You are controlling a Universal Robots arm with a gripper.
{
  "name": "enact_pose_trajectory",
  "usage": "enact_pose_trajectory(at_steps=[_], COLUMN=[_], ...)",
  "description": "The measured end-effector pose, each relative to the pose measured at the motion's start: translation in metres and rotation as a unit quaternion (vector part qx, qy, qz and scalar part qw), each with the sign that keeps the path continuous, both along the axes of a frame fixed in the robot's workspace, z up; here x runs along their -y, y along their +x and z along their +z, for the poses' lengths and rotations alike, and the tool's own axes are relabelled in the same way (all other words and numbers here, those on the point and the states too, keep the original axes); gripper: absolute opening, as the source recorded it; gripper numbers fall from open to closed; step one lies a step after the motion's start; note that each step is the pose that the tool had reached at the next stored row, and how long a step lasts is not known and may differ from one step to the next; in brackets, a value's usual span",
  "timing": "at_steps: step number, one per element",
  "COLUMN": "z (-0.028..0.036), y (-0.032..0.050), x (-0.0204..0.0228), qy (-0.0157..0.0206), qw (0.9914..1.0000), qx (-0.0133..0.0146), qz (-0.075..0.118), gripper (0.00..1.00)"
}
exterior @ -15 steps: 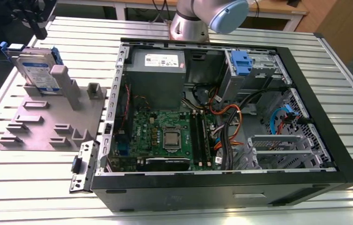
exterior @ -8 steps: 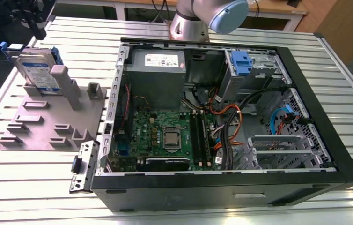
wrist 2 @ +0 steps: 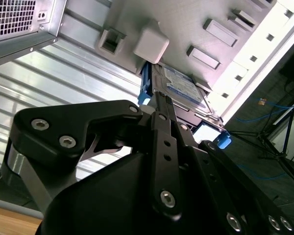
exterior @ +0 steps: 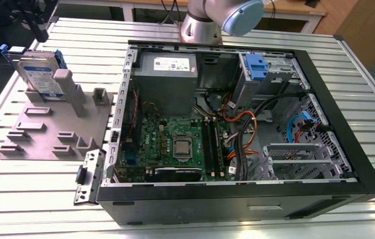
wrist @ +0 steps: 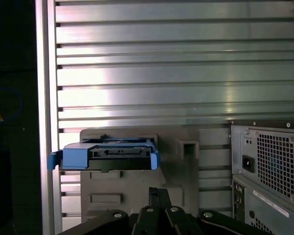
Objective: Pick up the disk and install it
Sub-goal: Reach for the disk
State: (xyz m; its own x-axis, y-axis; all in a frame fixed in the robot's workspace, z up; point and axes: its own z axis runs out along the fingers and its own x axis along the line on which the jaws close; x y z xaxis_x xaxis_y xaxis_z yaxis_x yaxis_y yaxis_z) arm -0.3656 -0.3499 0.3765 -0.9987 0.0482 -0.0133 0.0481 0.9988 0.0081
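In the exterior view the disk point(exterior: 42, 74) stands on edge in a grey fixture plate point(exterior: 54, 127) at the exterior view's left, beside the open computer case point(exterior: 350, 132). The gripper point(exterior: 42, 36) hangs just above it. In the second wrist view the fingers point(wrist 2: 160, 115) are pressed together and empty, near the disk point(wrist 2: 183, 88). In the first wrist view the disk point(wrist: 108, 154) sits apart from the gripper point(wrist: 157, 192).

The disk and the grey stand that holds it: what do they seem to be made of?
The disk: silver metal body, dull sheen, paper-like white-and-blue label; its blue rails look like moulded plastic. The stand: matte grey, blocky posts, probably plastic, perhaps printed.
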Motion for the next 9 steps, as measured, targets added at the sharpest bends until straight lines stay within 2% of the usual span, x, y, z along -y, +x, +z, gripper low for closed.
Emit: enact_pose_trajectory(at_steps=[9], z=[-0.0003], y=[-0.0101], x=[-0.0003], qy=[0.0], qw=[1.0], qx=[0.0], qz=[0.0], gripper=[0.11])
